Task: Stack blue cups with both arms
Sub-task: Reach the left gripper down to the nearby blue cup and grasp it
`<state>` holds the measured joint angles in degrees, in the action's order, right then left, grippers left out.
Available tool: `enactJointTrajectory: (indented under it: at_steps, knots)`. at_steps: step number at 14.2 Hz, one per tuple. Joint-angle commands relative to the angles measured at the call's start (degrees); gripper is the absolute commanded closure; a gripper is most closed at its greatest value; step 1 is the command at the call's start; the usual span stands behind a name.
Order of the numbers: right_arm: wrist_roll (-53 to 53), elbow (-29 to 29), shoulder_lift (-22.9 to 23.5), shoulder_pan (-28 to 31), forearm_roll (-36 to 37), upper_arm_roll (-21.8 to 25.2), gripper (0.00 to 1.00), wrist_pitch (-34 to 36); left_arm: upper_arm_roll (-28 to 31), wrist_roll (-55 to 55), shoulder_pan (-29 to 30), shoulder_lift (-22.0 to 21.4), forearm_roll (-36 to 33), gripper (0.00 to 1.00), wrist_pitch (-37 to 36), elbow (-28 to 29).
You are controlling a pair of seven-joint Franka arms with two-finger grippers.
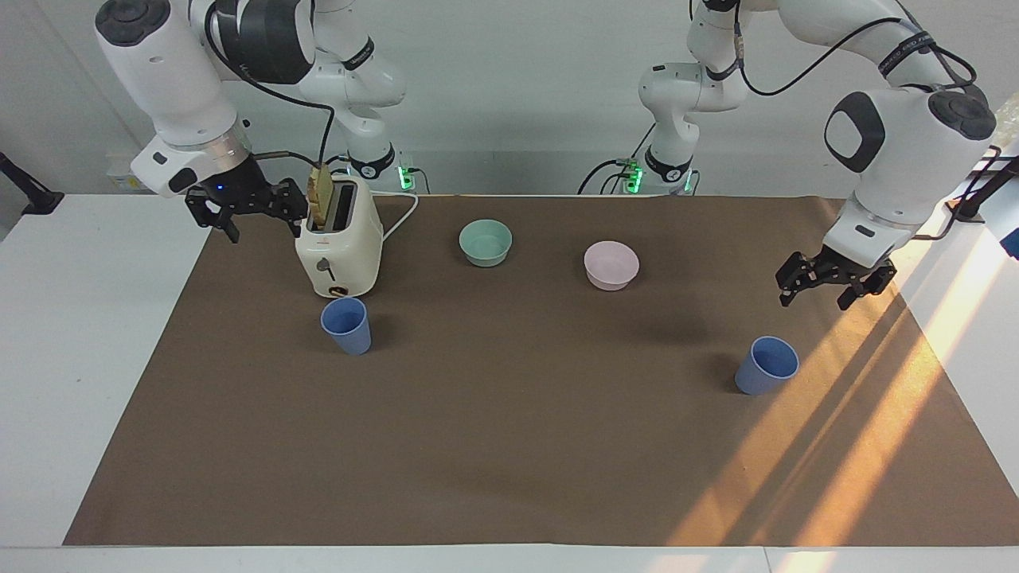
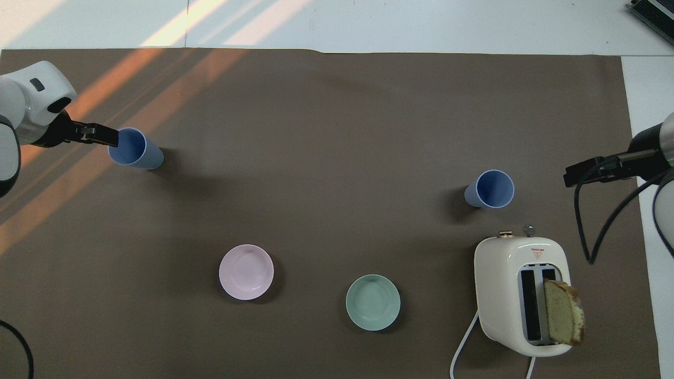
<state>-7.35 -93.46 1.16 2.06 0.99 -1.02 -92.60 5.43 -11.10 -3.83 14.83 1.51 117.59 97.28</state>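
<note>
Two blue cups stand upright on the brown mat. One cup (image 1: 767, 365) is toward the left arm's end of the table and also shows in the overhead view (image 2: 132, 150). The other cup (image 1: 346, 325) stands just by the toaster, farther from the robots than it, and also shows in the overhead view (image 2: 491, 189). My left gripper (image 1: 814, 299) is open and empty. It hangs over the mat close to the first cup and is apart from it. In the overhead view its tip (image 2: 111, 138) overlaps that cup's rim. My right gripper (image 1: 265, 229) is open, empty and raised beside the toaster; it waits.
A cream toaster (image 1: 338, 239) with a bread slice (image 1: 322, 193) in one slot stands toward the right arm's end. A teal bowl (image 1: 486, 242) and a pink bowl (image 1: 611, 264) sit mid-table, nearer to the robots than the cups. The toaster's white cord (image 1: 402, 219) runs toward the robots.
</note>
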Motion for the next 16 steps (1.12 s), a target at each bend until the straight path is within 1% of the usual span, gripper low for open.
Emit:
enactJointTrajectory:
  at_steps: [1,3,4,6,7,8,9,10,12,13,15,16]
  knots:
    - [0.67,-1.55,-1.25,0.75,-1.25,-0.38,0.00,-1.18,-0.24,-2.79,1.45,1.42,2.35,0.02,2.72,0.37]
    - [0.67,-1.55,-1.25,0.75,-1.25,-0.47,0.00,-1.18,-0.24,-3.23,1.72,2.31,2.97,0.06,4.39,0.37]
    - [0.67,-1.55,-1.25,0.75,-1.25,-0.47,0.00,-1.18,-0.24,-3.40,2.33,2.40,3.32,0.12,4.48,0.37]
    - [0.67,-1.55,-1.25,0.75,-1.25,-0.38,0.00,-1.18,-0.24,-3.67,2.42,3.09,4.20,0.20,4.57,0.45]
    - [0.67,-1.55,-1.25,0.75,-1.25,-0.47,0.00,-1.18,-0.24,-4.10,2.77,3.36,4.38,0.22,4.57,0.46]
    - [0.67,-1.55,-1.25,0.75,-1.25,-0.47,0.00,-1.18,-0.24,-4.54,2.95,4.32,4.55,0.28,5.01,0.46]
    - [0.67,-1.55,-1.25,0.75,-1.25,-0.38,0.00,-1.18,-0.24,-4.46,2.77,5.03,4.73,0.28,6.49,0.72]
    - [0.67,-1.55,-1.25,0.75,-1.25,-0.38,0.00,-1.18,-0.24,-4.55,2.86,5.03,4.90,0.29,7.55,2.02]
    - [0.67,-1.55,-1.25,0.75,-1.25,-0.47,0.00,-1.18,-0.24,-4.46,2.60,5.03,7.00,0.39,9.13,4.49]
    - [0.67,-1.55,-1.25,0.75,-1.25,-0.38,0.00,-1.18,-0.24,-4.46,2.51,4.86,7.28,0.51,10.62,5.89]
    - [0.67,-1.55,-1.25,0.75,-1.25,-0.47,0.00,-1.18,-0.24,-4.64,2.77,3.72,7.28,0.88,10.73,8.18]
    - [0.67,-1.55,-1.25,0.75,-1.25,-0.38,0.00,-1.18,-0.33,-4.46,2.60,3.63,7.28,1.00,10.20,8.28]
